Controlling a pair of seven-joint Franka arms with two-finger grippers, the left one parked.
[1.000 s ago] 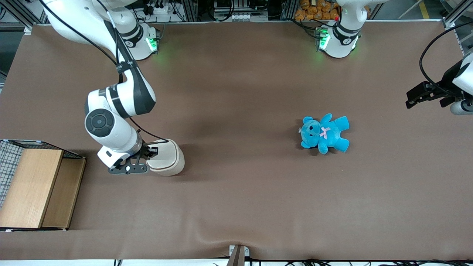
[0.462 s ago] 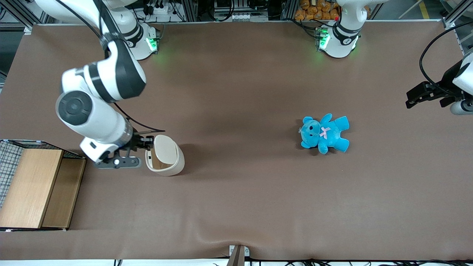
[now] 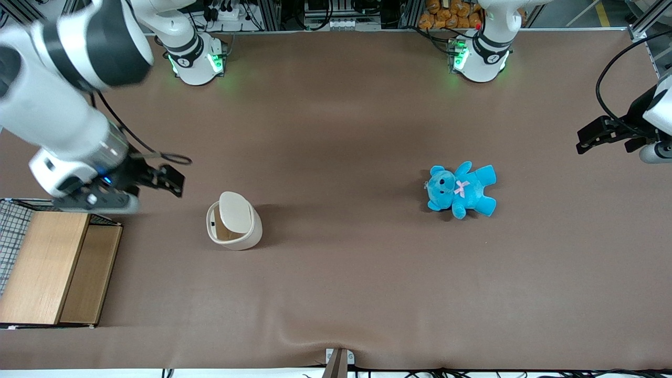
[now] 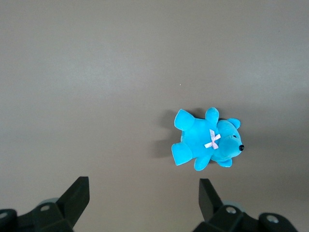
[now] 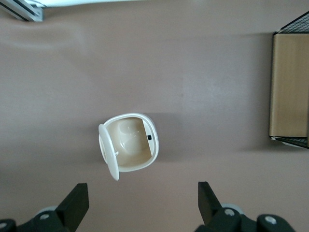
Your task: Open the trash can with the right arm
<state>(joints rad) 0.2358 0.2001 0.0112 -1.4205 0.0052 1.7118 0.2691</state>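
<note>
The trash can (image 3: 234,231) is a small cream-white bin standing on the brown table. Its lid (image 3: 234,208) is tipped up on its hinge, and the tan inside shows. My right arm's gripper (image 3: 167,181) hangs high above the table, apart from the can, toward the working arm's end and a little farther from the front camera. It is open and empty. In the right wrist view the can (image 5: 136,146) and its raised lid (image 5: 107,153) lie well below the gripper (image 5: 143,205), whose black fingers (image 5: 77,202) stand wide apart.
A wooden box with wire mesh (image 3: 50,265) stands at the working arm's end of the table and also shows in the right wrist view (image 5: 288,92). A blue teddy (image 3: 461,189) lies toward the parked arm's end and shows in the left wrist view (image 4: 206,142).
The gripper was at the shut lid, tipped it up, let go and rose away toward the working arm's end. The lid now stands open.
</note>
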